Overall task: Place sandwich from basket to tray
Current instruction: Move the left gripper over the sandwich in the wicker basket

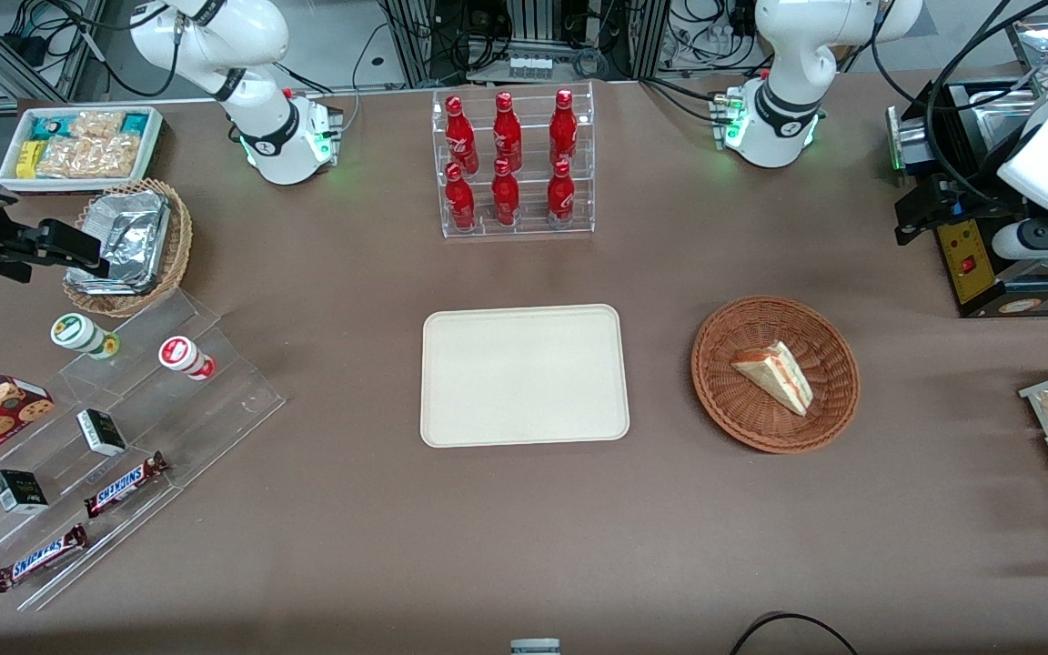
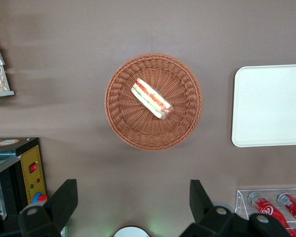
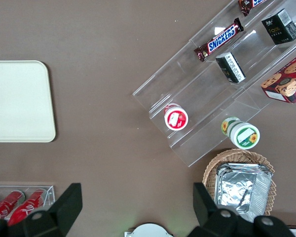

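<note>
A: 1 sandwich lies in the basket, near the centre, its cut face showing red and green layers. Bare weave surrounds it on every side.

B: Gripper position?

A: The gripper hangs high above the table, jaws wide open, holding nothing. The basket shows beyond its fingertips.

B: Tray?

A: The tray sits beside the basket with a strip of brown table between their rims. Its surface is bare.

B: Readable text?

A: 2 bars marked SNICKERS on the clear stepped stand, at the end away from the parked arm. 6 red bottles stand in the clear rack, farther from the front camera than the tray.
</note>
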Robot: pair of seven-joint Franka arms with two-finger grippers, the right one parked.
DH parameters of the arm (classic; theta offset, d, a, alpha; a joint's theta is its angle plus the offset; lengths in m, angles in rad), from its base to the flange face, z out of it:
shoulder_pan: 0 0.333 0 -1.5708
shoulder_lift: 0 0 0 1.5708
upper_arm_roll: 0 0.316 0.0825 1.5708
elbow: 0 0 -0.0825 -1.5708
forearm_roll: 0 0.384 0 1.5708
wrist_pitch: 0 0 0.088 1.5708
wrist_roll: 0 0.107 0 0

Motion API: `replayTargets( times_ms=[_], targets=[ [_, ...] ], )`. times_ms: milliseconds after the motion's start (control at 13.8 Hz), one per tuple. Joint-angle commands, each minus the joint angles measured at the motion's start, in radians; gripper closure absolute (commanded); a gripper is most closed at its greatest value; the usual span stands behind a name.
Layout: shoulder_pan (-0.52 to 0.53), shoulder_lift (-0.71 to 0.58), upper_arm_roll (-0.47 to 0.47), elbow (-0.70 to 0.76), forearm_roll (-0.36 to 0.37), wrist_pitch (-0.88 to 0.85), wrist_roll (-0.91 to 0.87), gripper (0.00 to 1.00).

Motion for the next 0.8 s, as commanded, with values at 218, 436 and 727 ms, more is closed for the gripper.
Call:
replayTargets(
  times_ms=[218, 436, 727],
  targets=[
    [0.000, -0.011, 0.005, -0.032, 0.005, 0.004, 0.024, 0.00],
    [-0.006, 0.055, 0.005, -0.082, 0.007, 0.102, -0.003, 0.00],
    [-0.011, 0.058, 0.003, -0.311, 0.008, 0.387, -0.071, 0.00]
  ],
)
